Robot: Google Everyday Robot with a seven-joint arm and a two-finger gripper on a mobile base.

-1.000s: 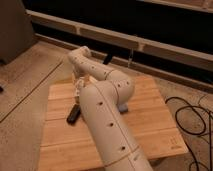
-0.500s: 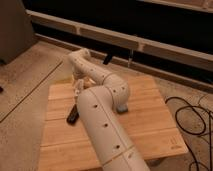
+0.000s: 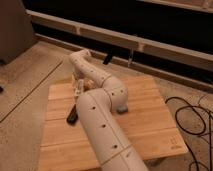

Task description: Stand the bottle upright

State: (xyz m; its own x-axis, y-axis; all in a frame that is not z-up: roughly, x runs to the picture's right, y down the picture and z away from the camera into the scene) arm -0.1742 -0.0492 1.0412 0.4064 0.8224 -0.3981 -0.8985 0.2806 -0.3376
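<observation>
1. Plainly, the white arm point(image 3: 102, 120) reaches from the near edge across the wooden table point(image 3: 150, 130) towards its far left corner.
2. At that corner the gripper point(image 3: 78, 89) points down, close over the boards. Whether it is open or closed cannot be told.
3. The bottle point(image 3: 75, 80) seems to be the small pale shape right at the gripper, mostly hidden by the arm. Which way its long axis runs cannot be told.
4. A black bar point(image 3: 72, 115) lies flat on the table, just left of the arm.
5. Dark cables point(image 3: 192, 117) loop on the floor to the right.
</observation>
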